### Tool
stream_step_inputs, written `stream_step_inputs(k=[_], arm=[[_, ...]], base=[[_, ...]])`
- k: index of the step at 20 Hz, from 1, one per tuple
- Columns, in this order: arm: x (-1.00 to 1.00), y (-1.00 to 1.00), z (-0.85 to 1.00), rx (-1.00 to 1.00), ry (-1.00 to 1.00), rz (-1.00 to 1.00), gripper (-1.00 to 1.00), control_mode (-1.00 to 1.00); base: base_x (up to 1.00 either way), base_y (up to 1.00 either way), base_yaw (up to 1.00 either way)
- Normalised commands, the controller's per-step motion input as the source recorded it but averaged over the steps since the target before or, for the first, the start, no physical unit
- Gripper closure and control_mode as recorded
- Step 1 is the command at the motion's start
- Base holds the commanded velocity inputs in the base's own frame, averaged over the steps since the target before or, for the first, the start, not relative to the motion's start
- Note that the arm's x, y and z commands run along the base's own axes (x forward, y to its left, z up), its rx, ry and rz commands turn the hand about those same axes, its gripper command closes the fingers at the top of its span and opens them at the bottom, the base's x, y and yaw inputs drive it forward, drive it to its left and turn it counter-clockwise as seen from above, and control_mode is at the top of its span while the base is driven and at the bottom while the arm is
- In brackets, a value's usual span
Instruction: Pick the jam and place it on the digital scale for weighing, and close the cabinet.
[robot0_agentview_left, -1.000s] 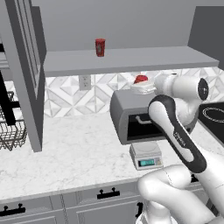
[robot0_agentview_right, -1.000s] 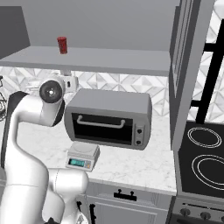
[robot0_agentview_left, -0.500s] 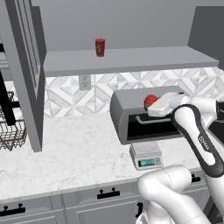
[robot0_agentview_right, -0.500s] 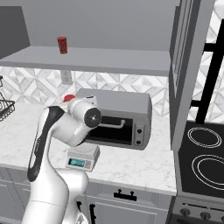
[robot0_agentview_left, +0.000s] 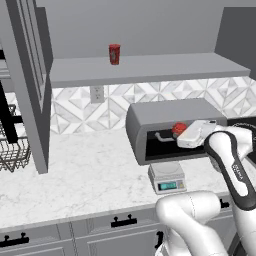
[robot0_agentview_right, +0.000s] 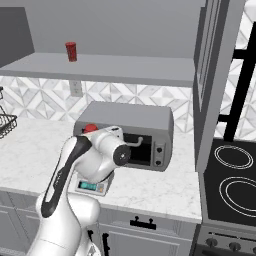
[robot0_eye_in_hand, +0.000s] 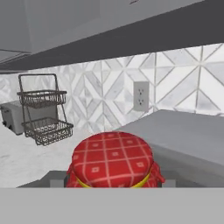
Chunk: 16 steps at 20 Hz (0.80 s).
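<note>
- Jam (robot0_agentview_left: 179, 129) pinched in the gripper (robot0_eye_in_hand: 113, 181), carried in front of the toaster oven (robot0_agentview_left: 172, 114)
- scale (robot0_agentview_left: 167, 176) sits on the counter just below and slightly left; descent needed

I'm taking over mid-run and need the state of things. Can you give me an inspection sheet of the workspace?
Surface: white marble counter, grey drawers below.
Jam: held at the gripper, in front of the toaster oven, above and just behind the digital scale, not yet on it.
Digital scale: on the counter before the toaster oven, platform bare, display lit.
Cabinet: door stands open.
Clutter: red can on the shelf; wire basket rack on the counter.
Gripper: appears shut on the jam; fingertips hidden.
Cables: nothing seen; a wall outlet is free.
Surroundings: patterned tile backsplash, stovetop to the right.
</note>
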Motion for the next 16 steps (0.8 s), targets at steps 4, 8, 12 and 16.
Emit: stream_step_inputs(k=[4, 8, 12, 16], arm=[[-0.08, -0.55, -0.34, 0.04, 0.00, 0.00, 1.00, -1.00], [-0.14, -0.46, -0.40, 0.03, 0.00, 0.00, 1.00, -1.00], [-0.18, -0.32, -0.41, 0.01, 0.00, 0.00, 1.00, -1.00], [-0.03, -0.05, -0.43, 0.00, 0.00, 0.00, 1.00, -1.00]], base=[[0.00, 0.00, 0.00], [0.00, 0.00, 0.00], [0.00, 0.00, 0.00], [0.00, 0.00, 0.00]])
